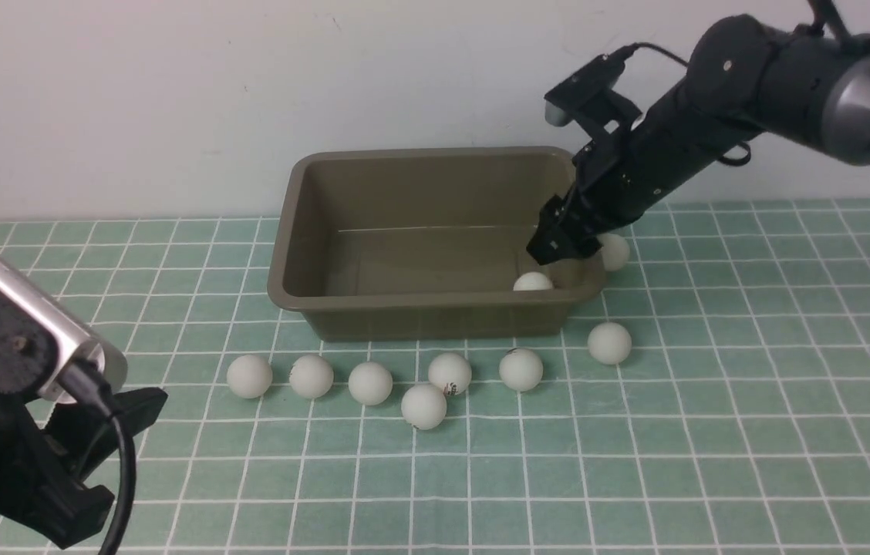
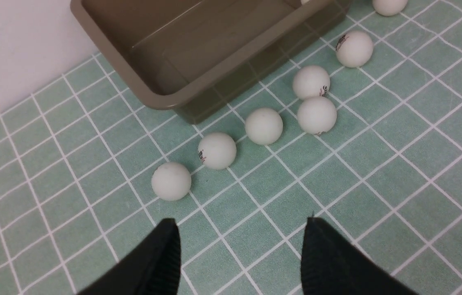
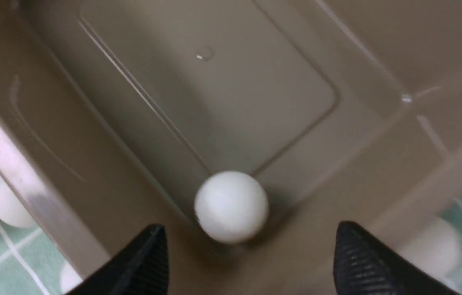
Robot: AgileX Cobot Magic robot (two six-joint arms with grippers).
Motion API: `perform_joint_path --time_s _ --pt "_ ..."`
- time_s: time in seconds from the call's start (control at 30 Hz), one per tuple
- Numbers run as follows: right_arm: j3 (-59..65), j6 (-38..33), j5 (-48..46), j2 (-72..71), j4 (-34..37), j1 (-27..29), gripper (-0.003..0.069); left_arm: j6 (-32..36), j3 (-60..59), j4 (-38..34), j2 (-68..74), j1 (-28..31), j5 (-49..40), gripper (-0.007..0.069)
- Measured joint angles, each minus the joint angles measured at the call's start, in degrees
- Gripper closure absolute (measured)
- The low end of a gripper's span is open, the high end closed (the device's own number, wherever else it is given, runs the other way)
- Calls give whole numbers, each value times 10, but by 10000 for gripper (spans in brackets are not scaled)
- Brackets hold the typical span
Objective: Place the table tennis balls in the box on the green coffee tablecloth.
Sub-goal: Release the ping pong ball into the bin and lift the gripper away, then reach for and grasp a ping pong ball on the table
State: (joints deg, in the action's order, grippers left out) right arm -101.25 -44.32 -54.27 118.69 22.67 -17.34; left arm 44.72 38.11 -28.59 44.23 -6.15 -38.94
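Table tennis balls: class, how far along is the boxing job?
Done: one ball lies in the box. In hand: nothing; the right pincer stands open above that ball, the left pincer open and empty. Left: eight balls on the tablecloth, seven before the box, one beside it.

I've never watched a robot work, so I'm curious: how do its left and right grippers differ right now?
The right gripper points down into the box; the left gripper hangs high over the cloth, outside the box. The right gripper has one ball lying loose beneath it; the left gripper has only bare cloth between its fingers, with a row of balls ahead. Both are black, open and empty.
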Motion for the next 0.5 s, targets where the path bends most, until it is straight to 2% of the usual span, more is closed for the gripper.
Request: perform_joint_path --time_s 0.2,0.27,0.5 --pt "0 33 -18 -44 -51 11 195 -1 0 0 0 0 0 262" --pt "0 55 -49 -87 -75 33 223 -1 0 0 0 0 0 262" --pt "0 88 -124 -177 -76 62 237 -1 0 0 0 0 3 262"
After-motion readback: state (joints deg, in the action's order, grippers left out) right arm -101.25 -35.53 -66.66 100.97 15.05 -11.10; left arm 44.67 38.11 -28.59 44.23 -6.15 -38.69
